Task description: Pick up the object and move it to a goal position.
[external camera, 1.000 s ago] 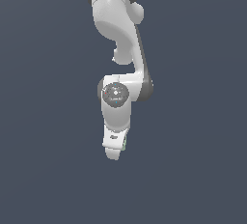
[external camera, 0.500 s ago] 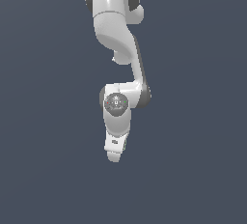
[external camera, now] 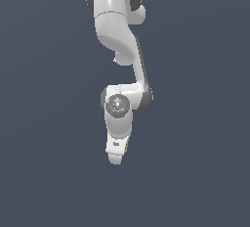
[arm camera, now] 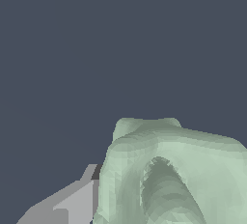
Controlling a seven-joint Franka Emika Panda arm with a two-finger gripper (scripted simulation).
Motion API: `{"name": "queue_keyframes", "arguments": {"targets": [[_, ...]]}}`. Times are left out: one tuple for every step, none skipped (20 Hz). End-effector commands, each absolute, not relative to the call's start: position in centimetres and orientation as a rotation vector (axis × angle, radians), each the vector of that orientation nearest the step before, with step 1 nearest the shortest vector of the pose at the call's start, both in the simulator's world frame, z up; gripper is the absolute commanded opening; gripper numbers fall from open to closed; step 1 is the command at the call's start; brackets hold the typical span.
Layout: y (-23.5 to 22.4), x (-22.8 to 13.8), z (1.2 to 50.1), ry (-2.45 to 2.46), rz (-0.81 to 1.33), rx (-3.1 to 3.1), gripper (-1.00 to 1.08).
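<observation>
White Panda arm (external camera: 119, 50) hangs from 12 o'clock, wrist pointing to 6. Pale mint-green chunky block (arm camera: 173, 175) fills the wrist view, right against one grey finger (arm camera: 72, 201). Gripper (external camera: 115, 158) jaw state: cannot tell, second finger hidden.

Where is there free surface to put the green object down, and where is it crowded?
In the exterior view, bare dark surface surrounds the arm on every side. In the wrist view, only the corner with the mint-green object and a gripper finger beside it is crowded.
</observation>
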State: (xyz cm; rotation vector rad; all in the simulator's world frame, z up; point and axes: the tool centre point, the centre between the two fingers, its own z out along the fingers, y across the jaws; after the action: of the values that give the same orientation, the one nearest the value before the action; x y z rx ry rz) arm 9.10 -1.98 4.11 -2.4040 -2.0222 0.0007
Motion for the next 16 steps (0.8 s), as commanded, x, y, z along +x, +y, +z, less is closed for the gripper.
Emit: {"name": "queue_keyframes", "arguments": {"targets": [[-2.0, 9.1, 4.1, -2.022, 0.000, -2.404, -1.00], [-2.0, 9.1, 4.1, -2.022, 0.000, -2.404, -1.00], [-2.0, 9.1, 4.1, -2.022, 0.000, -2.404, -1.00], [-2.0, 9.1, 4.2, -2.022, 0.000, -2.404, -1.00], [-2.0, 9.1, 4.2, -2.022, 0.000, -2.404, -1.00], [-2.1, 9.1, 4.4, -2.022, 0.000, -2.404, -1.00], [-2.2, 9.0, 4.6, -2.022, 0.000, -2.404, -1.00], [-2.3, 9.0, 4.8, -2.022, 0.000, -2.404, -1.00], [-2.4, 8.9, 5.1, -2.022, 0.000, -2.404, -1.00], [-2.6, 8.9, 5.4, -2.022, 0.000, -2.404, -1.00], [-2.8, 8.8, 5.8, -2.022, 0.000, -2.404, -1.00], [-3.0, 8.7, 6.3, -2.022, 0.000, -2.404, -1.00], [-3.3, 8.6, 6.8, -2.022, 0.000, -2.404, -1.00], [-3.5, 8.5, 7.4, -2.022, 0.001, -2.404, -1.00], [-3.9, 8.4, 8.1, -2.022, 0.001, -2.404, -1.00], [-4.2, 8.2, 8.8, -2.022, 0.001, -2.404, -1.00]]}}
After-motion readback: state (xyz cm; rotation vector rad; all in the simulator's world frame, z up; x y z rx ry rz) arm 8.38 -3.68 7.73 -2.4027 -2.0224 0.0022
